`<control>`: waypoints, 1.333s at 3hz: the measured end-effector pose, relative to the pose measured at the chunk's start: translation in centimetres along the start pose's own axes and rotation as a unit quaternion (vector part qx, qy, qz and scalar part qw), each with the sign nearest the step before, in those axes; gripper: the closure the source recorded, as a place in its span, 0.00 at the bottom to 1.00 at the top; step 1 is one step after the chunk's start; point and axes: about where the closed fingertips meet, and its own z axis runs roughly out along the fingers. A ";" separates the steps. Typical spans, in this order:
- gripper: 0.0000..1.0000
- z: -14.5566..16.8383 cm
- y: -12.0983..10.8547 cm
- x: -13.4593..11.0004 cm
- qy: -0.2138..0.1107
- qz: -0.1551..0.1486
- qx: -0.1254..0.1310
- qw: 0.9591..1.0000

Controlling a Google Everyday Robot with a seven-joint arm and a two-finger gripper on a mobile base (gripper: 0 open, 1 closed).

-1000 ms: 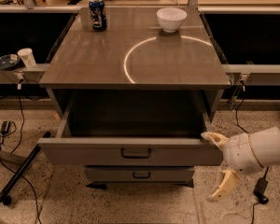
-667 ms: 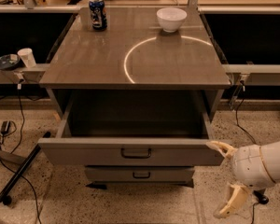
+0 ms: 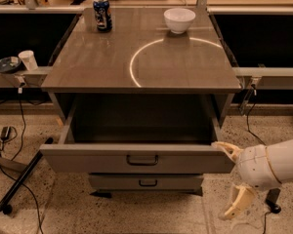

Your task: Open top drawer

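Camera view: wide grey flat-front top drawer (image 3: 88,159) with small dark bail handle (image 3: 142,160) stands open under the grey table (image 3: 185,67), deep grey interior showing. Cream two-finger tool (image 3: 219,180) sits low right, just off the drawer's right front corner. Fingers spread apart, holding nothing. Upper finger (image 3: 227,150) is at that corner, contact unclear; lower finger (image 3: 239,204) hangs over the floor. Narrower grey drawer (image 3: 112,182) sits below, shut. Blue can (image 3: 102,14) and white bowl (image 3: 179,19) stand on the table.

top drawer (image 3: 136,159) pulled out, gripper (image 3: 232,177) splayed beside right corner
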 end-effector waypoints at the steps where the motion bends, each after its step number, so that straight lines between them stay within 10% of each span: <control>1: 0.00 3.2 -4.3 -1.9 -0.005 -0.016 -0.024 1.000; 4: 0.00 4.3 -4.6 -3.7 0.046 -0.045 0.007 0.998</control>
